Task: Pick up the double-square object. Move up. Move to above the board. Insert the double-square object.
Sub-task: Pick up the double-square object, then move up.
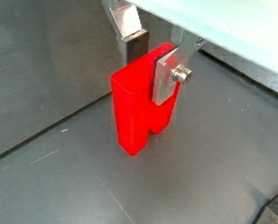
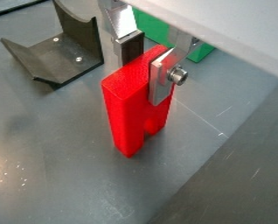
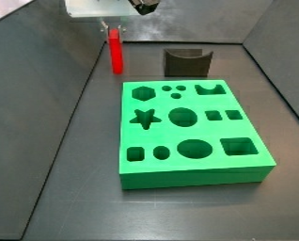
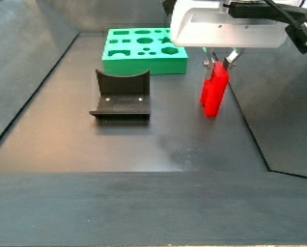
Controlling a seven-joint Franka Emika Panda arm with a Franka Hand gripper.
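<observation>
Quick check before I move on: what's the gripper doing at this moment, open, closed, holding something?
Gripper: jaws closed on the top of the double-square object, which stands upright with its lower end at the floor, away from the board.

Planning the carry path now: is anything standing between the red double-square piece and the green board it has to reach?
The gripper is closed on the top of the double-square object, upright on the floor. Between it and the board, the fixture stands slightly off the direct line. It is low, so lifting first should clear it.
</observation>
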